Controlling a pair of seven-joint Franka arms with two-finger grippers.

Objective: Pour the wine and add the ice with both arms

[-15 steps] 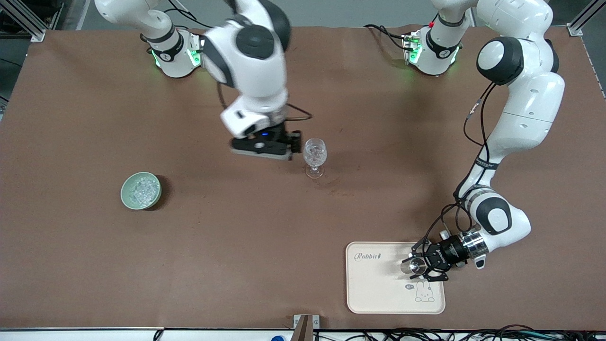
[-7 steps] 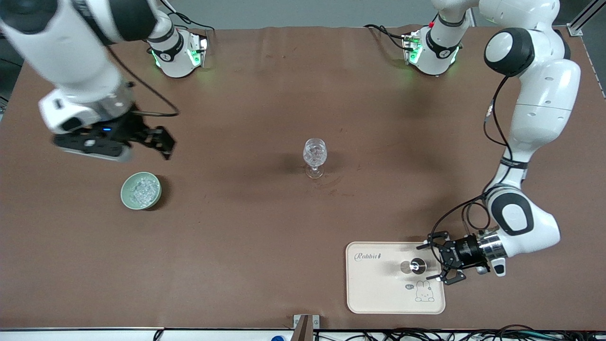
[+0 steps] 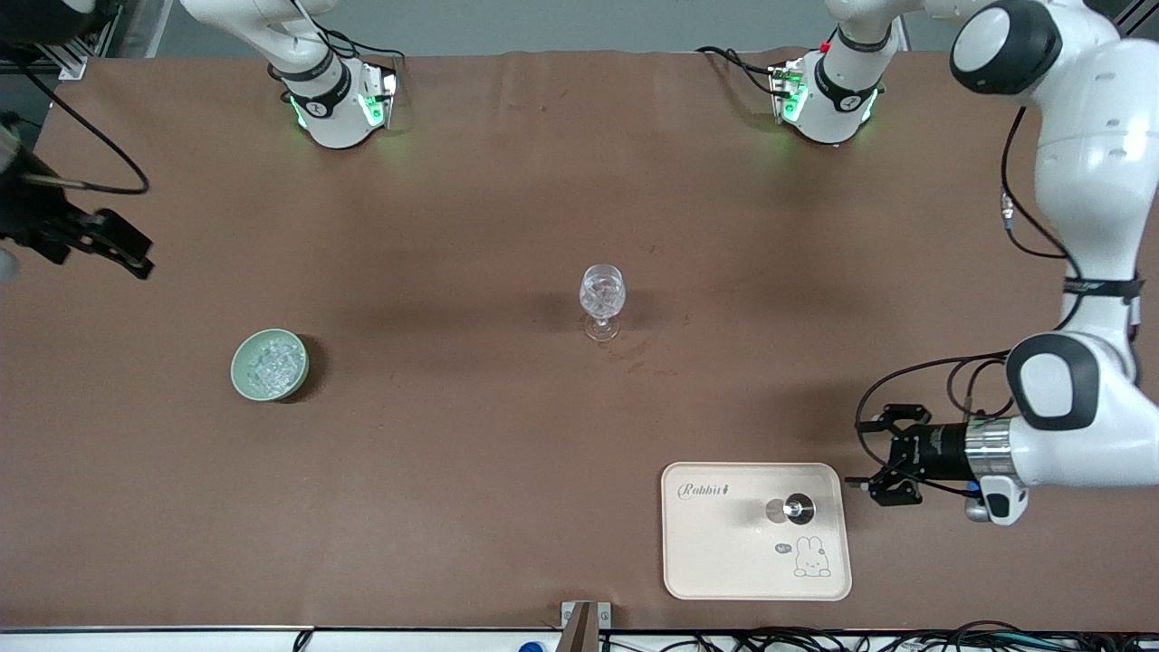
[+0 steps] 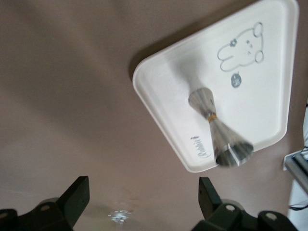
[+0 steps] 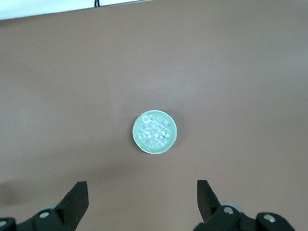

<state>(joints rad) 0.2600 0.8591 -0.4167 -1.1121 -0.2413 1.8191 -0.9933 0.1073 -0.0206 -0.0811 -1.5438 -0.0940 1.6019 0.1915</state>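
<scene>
While the glass (image 3: 602,299) stood upright mid-table with ice (image 3: 603,290) in it, more ice sat in the bowl (image 3: 270,364); left gripper (image 3: 871,455) gaped beside the tray (image 3: 715,543), right gripper (image 3: 122,246) spread wide

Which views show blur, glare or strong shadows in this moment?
Front view: sharp and evenly lit, soft shadows beside the clear stemmed wine glass and pale green bowl of ice. Left wrist view: the shiny metal double-cone jigger on the cream rabbit tray is smeared, with glints. Right wrist view: sharp.
</scene>
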